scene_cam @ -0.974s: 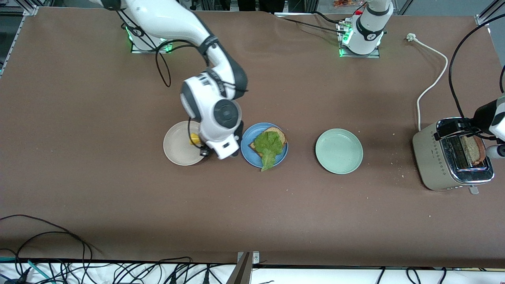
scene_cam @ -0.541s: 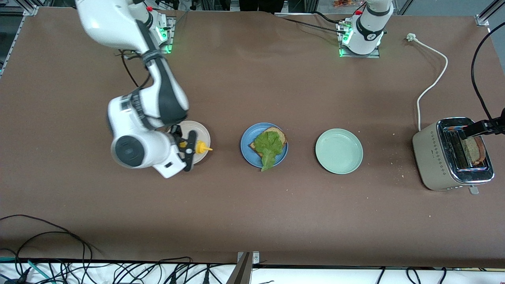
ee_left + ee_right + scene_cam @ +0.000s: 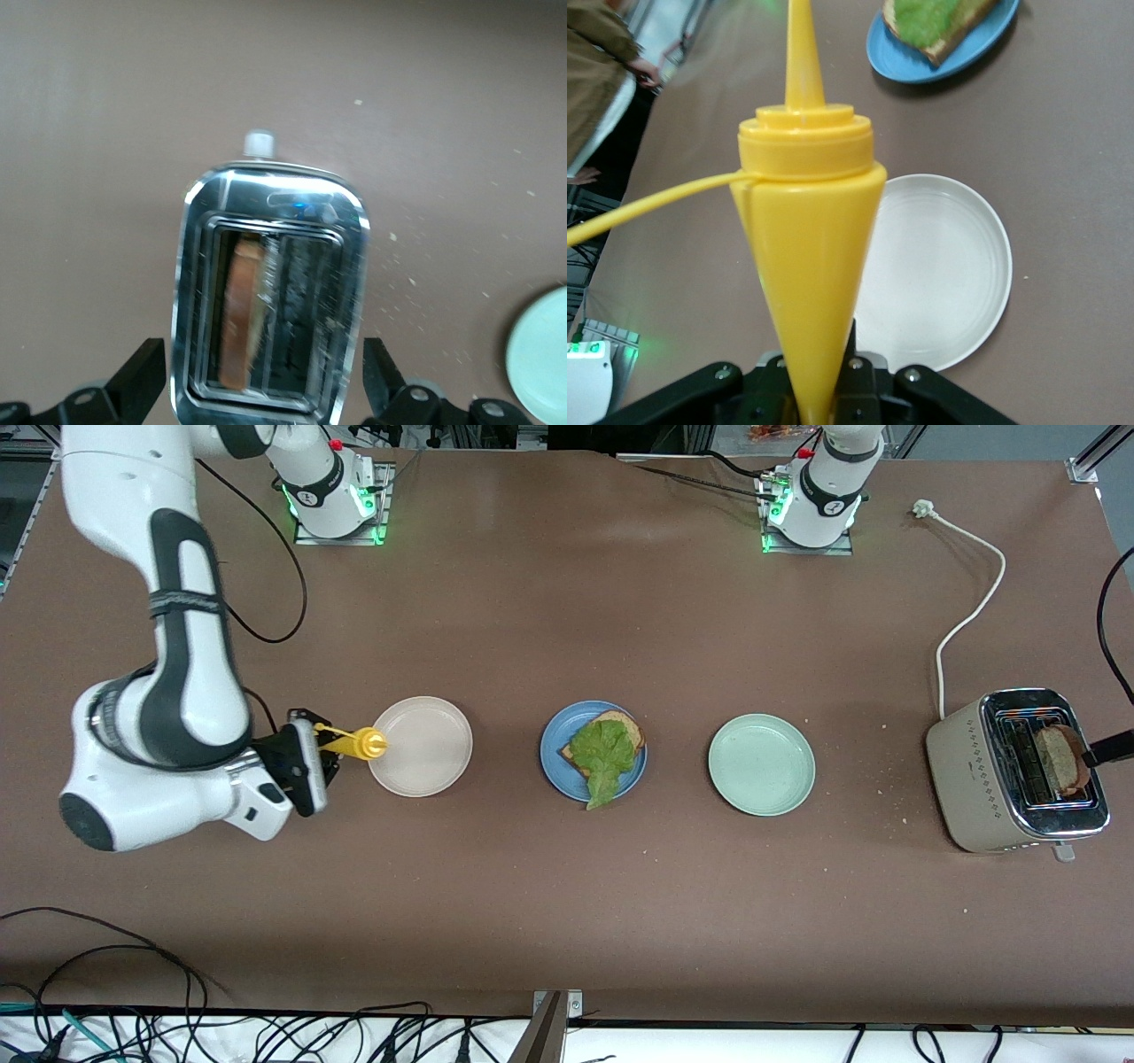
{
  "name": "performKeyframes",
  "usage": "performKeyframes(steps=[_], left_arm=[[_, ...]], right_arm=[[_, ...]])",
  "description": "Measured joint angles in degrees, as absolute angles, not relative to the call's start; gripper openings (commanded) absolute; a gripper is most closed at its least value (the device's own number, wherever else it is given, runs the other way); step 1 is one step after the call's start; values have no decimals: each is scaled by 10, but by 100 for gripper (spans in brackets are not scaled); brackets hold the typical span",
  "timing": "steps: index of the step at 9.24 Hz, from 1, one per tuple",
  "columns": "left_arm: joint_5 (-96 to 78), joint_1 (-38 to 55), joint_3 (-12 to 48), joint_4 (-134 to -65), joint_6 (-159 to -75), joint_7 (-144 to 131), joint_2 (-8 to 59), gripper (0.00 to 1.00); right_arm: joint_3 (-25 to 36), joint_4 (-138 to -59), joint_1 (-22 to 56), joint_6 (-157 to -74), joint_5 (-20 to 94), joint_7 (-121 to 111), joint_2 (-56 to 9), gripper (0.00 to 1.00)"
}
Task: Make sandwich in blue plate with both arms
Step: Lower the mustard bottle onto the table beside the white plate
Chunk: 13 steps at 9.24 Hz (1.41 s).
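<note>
Front view: blue plate point(image 3: 551, 766) w/ toast point(image 3: 625, 726), lettuce point(image 3: 602, 751).

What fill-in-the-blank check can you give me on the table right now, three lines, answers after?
1. The right pincer is shut on a yellow ____ bottle.
2. On the blue plate, the bread slice is topped by a green ____ leaf.
3. The second bread slice sits in the ____, with the left pincer open above it.

Missing words: squeeze; lettuce; toaster
</note>
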<state>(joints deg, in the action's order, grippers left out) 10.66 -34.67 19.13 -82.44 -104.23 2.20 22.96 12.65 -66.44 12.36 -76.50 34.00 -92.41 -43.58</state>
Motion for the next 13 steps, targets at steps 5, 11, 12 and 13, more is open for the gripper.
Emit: performKeyframes(steps=[5, 11, 12, 13], left_arm=[[107, -367, 191, -826, -1073, 28, 306, 83], [107, -367, 195, -836, -1069, 28, 313, 0], [110, -368, 194, -835, -1069, 28, 313, 0], [111, -369, 194, -835, -1069, 28, 312, 0]], right_arm=[[123, -779, 15, -760, 440, -1249, -476, 13], [122, -787, -9, -760, 512, -1427, -556, 13], [122, -787, -12, -760, 523, -1448, -567, 15], [122, -788, -18, -760, 540, -1465, -581, 67]])
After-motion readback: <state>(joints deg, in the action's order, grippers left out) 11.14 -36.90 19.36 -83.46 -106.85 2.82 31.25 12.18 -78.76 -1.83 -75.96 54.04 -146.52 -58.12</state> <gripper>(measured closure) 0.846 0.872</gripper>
